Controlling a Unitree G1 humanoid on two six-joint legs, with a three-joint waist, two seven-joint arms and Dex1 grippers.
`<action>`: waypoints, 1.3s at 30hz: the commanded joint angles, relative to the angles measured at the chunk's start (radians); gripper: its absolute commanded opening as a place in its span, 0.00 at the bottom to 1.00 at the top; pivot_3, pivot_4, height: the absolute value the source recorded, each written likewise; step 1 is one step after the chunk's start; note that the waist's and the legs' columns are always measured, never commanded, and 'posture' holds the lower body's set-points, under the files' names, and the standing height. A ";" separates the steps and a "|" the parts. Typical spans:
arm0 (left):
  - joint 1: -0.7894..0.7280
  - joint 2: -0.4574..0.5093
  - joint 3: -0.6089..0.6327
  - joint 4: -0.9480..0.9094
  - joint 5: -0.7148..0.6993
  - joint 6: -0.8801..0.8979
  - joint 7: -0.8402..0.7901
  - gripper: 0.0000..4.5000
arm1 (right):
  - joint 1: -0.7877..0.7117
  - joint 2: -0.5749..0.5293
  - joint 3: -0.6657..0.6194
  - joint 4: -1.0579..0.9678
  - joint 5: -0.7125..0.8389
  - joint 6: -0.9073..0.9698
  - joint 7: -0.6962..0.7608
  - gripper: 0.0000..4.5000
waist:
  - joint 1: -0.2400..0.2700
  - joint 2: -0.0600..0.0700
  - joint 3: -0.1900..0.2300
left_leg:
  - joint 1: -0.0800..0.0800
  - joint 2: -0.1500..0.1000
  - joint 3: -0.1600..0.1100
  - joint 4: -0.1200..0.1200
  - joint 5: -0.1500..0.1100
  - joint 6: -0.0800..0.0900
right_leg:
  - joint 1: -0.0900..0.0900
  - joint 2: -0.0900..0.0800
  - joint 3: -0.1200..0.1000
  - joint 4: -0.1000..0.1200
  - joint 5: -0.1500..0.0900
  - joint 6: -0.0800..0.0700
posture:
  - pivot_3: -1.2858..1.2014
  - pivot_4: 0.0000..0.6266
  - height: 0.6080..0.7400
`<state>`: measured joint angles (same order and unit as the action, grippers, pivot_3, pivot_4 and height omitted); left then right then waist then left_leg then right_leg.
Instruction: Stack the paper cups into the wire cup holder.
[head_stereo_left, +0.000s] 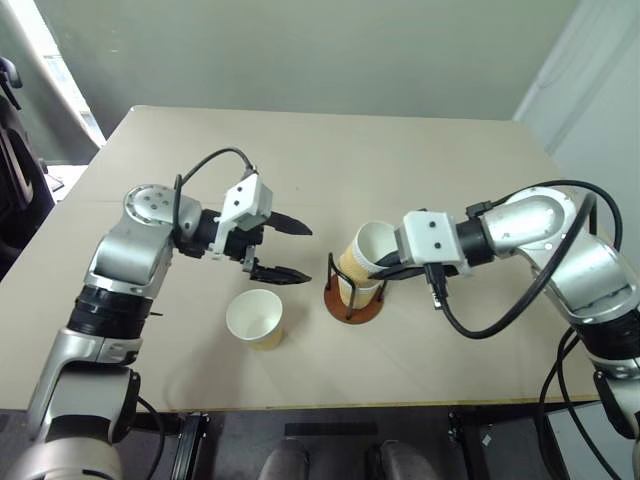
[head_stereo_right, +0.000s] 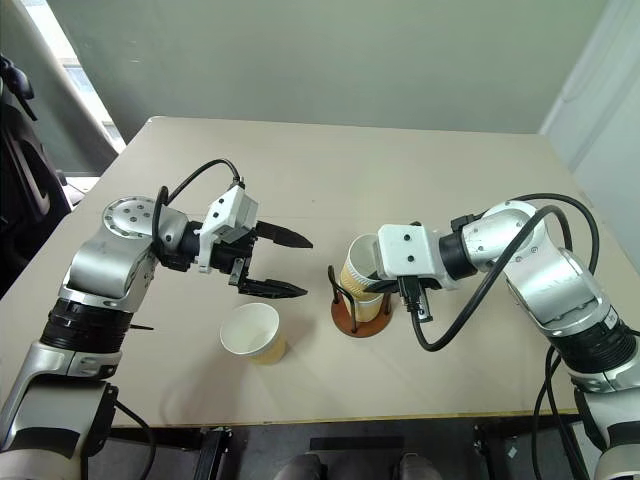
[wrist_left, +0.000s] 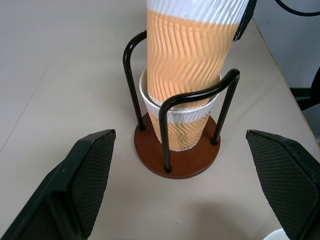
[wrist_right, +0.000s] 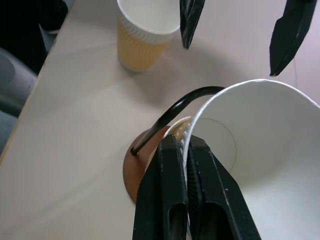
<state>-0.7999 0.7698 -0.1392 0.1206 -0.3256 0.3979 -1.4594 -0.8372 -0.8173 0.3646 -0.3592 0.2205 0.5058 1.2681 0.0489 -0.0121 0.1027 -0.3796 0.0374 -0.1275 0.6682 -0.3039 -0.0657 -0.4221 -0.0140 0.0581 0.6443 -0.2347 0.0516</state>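
Observation:
The wire cup holder (head_stereo_left: 365, 312) stands right of the table's middle, with one paper cup (wrist_left: 185, 122) seated upright inside its black loops. A second paper cup (head_stereo_left: 365, 248) leans with its mouth tipped toward the right arm, its lower end inside the seated cup. My right gripper (head_stereo_left: 385, 266) is shut on this tilted cup's rim, one finger (wrist_right: 167, 190) outside and one inside the wall. A third paper cup (head_stereo_left: 255, 318) stands upright on the table, left of the holder. My left gripper (head_stereo_left: 305, 252) hovers open and empty, just left of the holder and above the loose cup.
The beige table (head_stereo_left: 400, 160) stretches far behind the holder. Its front edge (head_stereo_left: 330, 405) runs close in front of the loose cup. A dark chair (head_stereo_left: 15, 170) stands off the table's left side.

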 joint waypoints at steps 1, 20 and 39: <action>-0.001 0.015 0.017 -0.025 -0.004 -0.008 0.001 1.00 | -0.025 0.006 -0.010 -0.013 -0.006 -0.002 0.007 0.09 | 0.000 0.000 0.000 | 0.000 0.000 0.000 0.000 0.000 0.000 | 0.000 0.000 0.000 0.000 0.000 0.000 | 0.52 0.24 1.00; 0.018 0.052 0.042 -0.037 -0.012 0.003 0.011 1.00 | 0.006 0.168 -0.315 -0.008 0.302 0.374 -0.188 0.43 | 0.001 0.000 0.000 | 0.000 0.000 0.000 0.000 0.000 0.000 | 0.000 0.000 0.000 -0.001 0.000 0.000 | 0.52 0.24 1.00; 0.195 0.421 0.166 -0.325 -0.139 0.094 -0.147 1.00 | 0.132 0.072 -0.312 0.018 0.299 0.283 -0.203 0.43 | -0.011 0.000 0.000 | 0.000 0.000 -0.001 -0.002 0.000 0.000 | -0.002 0.001 0.000 -0.003 -0.001 -0.001 | 0.52 0.24 1.00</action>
<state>-0.6021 1.1640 -0.0152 -0.1553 -0.4326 0.4859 -1.5675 -0.6959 -0.7299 0.0831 -0.3263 0.5032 0.8106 1.0556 0.0376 -0.0121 0.1027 -0.3794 0.0374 -0.1283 0.6661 -0.3036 -0.0660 -0.4236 -0.0134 0.0585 0.6413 -0.2355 0.0503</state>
